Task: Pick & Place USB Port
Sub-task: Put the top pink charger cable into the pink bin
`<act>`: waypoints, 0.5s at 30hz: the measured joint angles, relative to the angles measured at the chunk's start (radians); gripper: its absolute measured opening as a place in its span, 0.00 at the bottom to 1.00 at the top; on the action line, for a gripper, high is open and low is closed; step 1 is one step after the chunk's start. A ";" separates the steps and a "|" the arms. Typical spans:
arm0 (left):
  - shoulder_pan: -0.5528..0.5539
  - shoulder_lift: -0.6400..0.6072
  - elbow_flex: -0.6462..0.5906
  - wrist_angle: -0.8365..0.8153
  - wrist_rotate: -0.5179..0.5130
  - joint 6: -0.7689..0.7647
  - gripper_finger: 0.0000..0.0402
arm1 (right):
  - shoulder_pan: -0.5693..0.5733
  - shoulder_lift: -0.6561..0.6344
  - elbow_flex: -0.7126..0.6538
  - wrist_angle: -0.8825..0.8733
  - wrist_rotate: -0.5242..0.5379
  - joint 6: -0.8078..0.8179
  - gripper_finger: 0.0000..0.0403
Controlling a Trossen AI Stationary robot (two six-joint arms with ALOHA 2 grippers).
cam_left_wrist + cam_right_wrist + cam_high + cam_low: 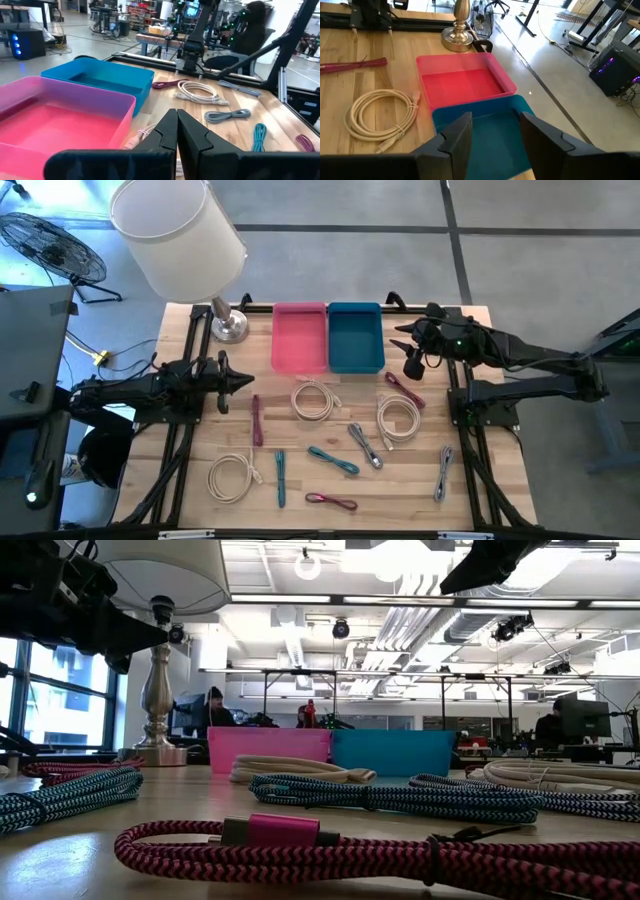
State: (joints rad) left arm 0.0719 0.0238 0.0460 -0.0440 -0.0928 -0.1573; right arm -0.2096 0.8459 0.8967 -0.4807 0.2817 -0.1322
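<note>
Several bundled USB cables lie flat on the wooden table: two white coils (313,400) (397,418), two maroon ones (257,420), two teal ones (333,460) and a grey one (365,445). At the far edge a pink bin (299,337) and a blue bin (355,337) stand side by side. My right gripper (495,125) hovers open above the blue bin's (495,135) right side, holding nothing. My left gripper (176,120) is shut and empty, level, at the table's left (245,380).
A lamp with a white shade (180,240) stands on a metal base (228,325) at the far left corner, next to the pink bin. More cables lie near the front edge: a white coil (233,477), a maroon one (331,501) and a grey one (443,473).
</note>
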 joint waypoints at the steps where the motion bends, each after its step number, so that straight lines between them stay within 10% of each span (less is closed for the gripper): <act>1: 0.000 0.000 0.000 -0.001 0.001 0.003 0.00 | 0.000 0.000 0.000 -0.001 0.000 0.000 0.39; 15: 0.000 0.000 -0.002 0.035 0.063 0.185 0.00 | 0.001 0.000 0.000 -0.004 0.000 -0.006 0.40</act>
State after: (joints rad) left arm 0.0719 0.0238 0.0444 -0.0094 -0.0301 0.0277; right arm -0.2089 0.8459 0.8967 -0.4850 0.2821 -0.1379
